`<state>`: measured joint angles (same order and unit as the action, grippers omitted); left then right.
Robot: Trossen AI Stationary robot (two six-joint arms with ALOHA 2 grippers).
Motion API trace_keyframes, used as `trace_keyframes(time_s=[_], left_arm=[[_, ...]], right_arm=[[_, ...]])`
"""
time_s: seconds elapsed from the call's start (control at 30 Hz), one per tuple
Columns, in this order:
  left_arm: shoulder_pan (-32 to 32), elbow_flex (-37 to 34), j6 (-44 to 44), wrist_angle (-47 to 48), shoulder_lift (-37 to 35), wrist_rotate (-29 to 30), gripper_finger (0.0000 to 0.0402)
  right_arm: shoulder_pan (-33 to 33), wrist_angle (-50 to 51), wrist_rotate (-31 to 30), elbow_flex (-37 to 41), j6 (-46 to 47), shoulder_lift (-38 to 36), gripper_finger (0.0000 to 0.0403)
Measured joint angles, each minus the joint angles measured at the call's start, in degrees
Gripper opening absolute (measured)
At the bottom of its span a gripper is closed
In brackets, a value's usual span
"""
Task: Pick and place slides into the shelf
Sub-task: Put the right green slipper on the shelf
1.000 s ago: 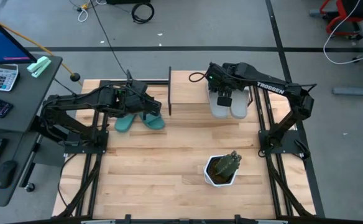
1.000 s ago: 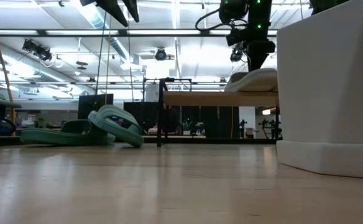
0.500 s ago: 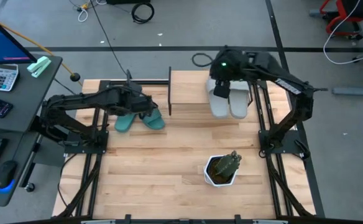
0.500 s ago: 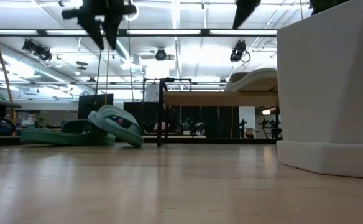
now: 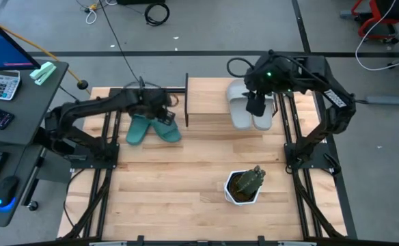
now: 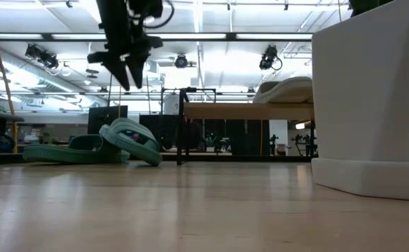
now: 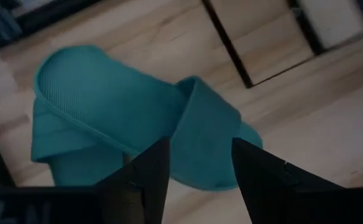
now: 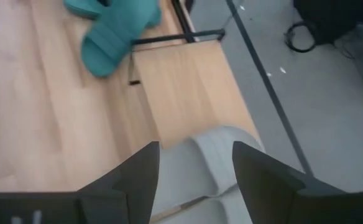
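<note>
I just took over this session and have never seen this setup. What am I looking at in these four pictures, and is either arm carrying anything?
Two dark robot arms work at a wooden table. The high view looks straight down; the low view looks level across the tabletop; each wrist view looks forward past that arm's own jaws.

The left gripper hangs open above the teal slides, which lie overlapping on the table beside the shelf, one propped on the other. It holds nothing.

The right gripper is open too, empty, over the grey slides, which sit side by side on the shelf's plank top.

A white pot with a plant stands nearer the front of the table.
</note>
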<state>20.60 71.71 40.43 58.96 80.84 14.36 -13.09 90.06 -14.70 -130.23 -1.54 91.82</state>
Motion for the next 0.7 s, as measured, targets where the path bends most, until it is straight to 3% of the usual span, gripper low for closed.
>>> trace_keyframes(time_s=[0.33,0.53,0.7], left_arm=[[14.9,0.0,-17.2,-2.2,2.3,-18.8,0.0188],[19.7,0.0,-22.6,0.6,6.1,-24.1,0.0187],[19.8,0.0,-25.6,0.8,10.3,-26.4,0.0191]], right_arm=[[2.2,0.0,2.6,0.1,0.9,-0.6,0.021],[2.2,0.0,4.7,0.1,1.4,-0.6,0.021],[2.1,0.0,4.8,0.1,1.4,-0.6,0.021]])
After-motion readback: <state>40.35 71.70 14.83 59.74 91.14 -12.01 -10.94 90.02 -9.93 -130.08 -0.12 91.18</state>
